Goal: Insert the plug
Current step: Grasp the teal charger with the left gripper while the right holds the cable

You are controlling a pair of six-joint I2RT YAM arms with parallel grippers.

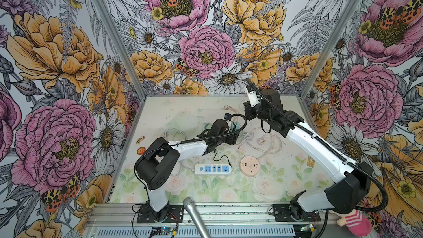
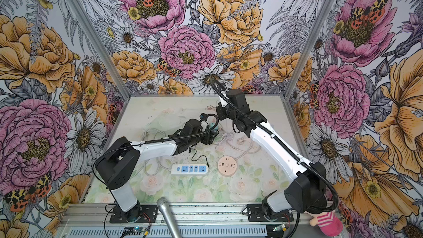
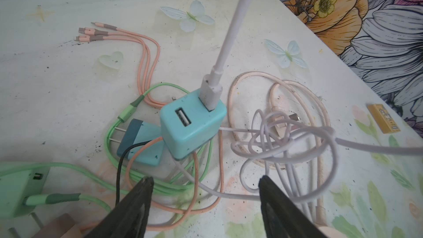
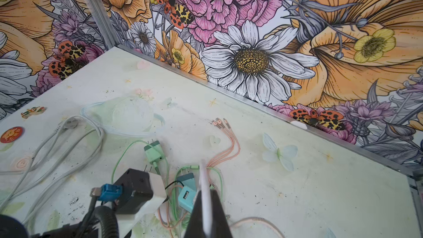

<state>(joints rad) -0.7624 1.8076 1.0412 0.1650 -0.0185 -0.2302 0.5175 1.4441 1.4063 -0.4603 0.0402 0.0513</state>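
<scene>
A white USB plug (image 3: 210, 90) sits with its end in one port of a teal charger block (image 3: 192, 122); the block's second port is empty. The plug's white cable (image 3: 233, 24) runs taut upward. My right gripper (image 4: 206, 194) is shut on that white cable (image 4: 203, 175), well above the teal charger (image 4: 186, 196). My left gripper (image 3: 206, 183) is open just short of the charger, its black fingers (image 3: 137, 202) wide apart with only loose cables on the table between them. In both top views the charger (image 1: 235, 125) peeks out past the left wrist.
Around the charger lie a second teal charger with prongs (image 3: 139, 140), a green charger (image 3: 20, 191), green and pink cables (image 3: 146, 65) and a white cable tangle (image 3: 286, 143). Nearer the front are a white power strip (image 1: 212, 168), a round pink socket (image 1: 250, 165) and a microphone (image 1: 196, 216).
</scene>
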